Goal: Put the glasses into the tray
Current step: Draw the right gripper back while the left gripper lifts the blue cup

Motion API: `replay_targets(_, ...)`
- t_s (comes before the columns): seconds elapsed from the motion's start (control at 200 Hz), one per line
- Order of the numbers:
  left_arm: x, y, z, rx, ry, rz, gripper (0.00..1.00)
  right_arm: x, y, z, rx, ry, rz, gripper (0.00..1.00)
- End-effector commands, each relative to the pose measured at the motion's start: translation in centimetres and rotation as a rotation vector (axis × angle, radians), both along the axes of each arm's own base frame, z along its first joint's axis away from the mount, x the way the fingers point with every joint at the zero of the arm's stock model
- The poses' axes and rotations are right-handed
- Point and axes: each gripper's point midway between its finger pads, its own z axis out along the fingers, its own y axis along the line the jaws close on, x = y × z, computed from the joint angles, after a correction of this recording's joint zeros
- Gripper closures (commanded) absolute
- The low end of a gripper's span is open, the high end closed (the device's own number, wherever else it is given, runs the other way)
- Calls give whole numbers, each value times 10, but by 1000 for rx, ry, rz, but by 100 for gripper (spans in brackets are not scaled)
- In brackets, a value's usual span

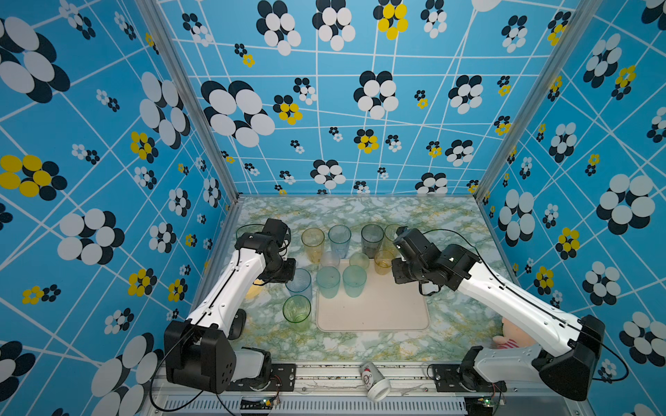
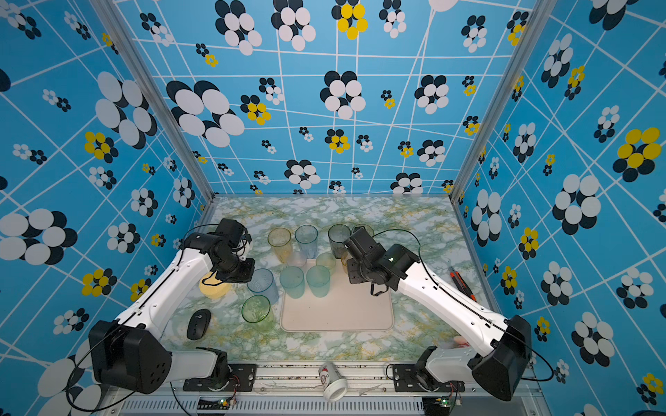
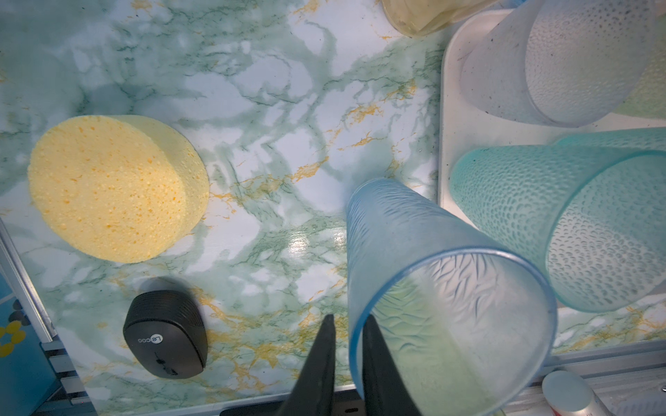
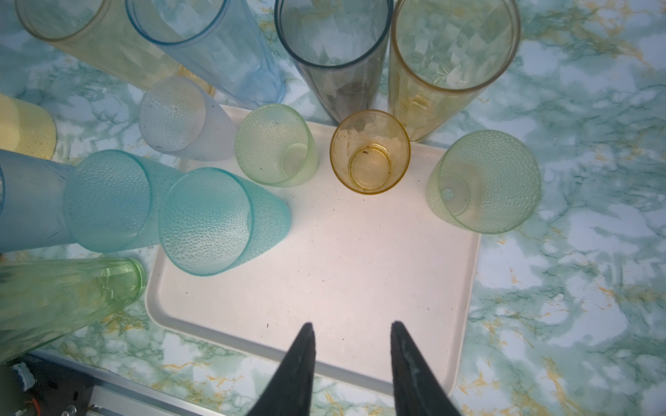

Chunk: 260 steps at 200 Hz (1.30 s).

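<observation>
The left gripper (image 3: 349, 318) has its fingers set narrow astride the rim of a tall ribbed blue tumbler (image 3: 450, 306), one finger outside the wall and one inside. Whether they actually pinch the wall I cannot tell. That tumbler stands upright on the marble-patterned table (image 3: 274, 119), just beside the cream tray (image 3: 448, 119) and not on it. Near it lie a round yellow sponge (image 3: 108, 187) and a black computer mouse (image 3: 165, 335) lettered "Lecoo" (the only writing sharp enough to read). A white paper cup (image 1: 374, 381) lies on its side at the front rail, its red print illegible. The right gripper (image 4: 351, 326) hangs over the tray, fingers moderately apart and holding nothing. On the tray stand a teal dimpled tumbler (image 4: 205, 219), a pale green tumbler (image 4: 274, 144) and a short amber tumbler (image 4: 371, 151); a tall smoky grey tumbler (image 4: 335, 43) stands on the table behind it
</observation>
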Motion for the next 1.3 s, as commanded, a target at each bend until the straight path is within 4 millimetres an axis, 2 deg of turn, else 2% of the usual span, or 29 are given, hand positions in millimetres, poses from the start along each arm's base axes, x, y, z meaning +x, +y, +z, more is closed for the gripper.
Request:
replay_targets(0.0,-3,3,-7,12,26,0,84,-3,-7,-11,-35,28,2,63)
replay_targets(0.42,-4,6,-6,42,37,-20,95,-6,-12,-12,-36,25,-9,63)
replay_targets(0.83,-3,9,15,66,1,-59,96,-9,-18,-10,-25,19,-24,63)
replay_targets(1.095,2,17,53,100,-69,-70,97,-13,-35,-5,-24,5,-61,63)
replay_targets(1.22,7,20,82,115,-128,-76,97,-15,-45,-5,-13,3,-92,63)
replay_targets(1.294,12,21,109,119,-181,-78,97,-16,-53,-5,-14,9,-112,63)
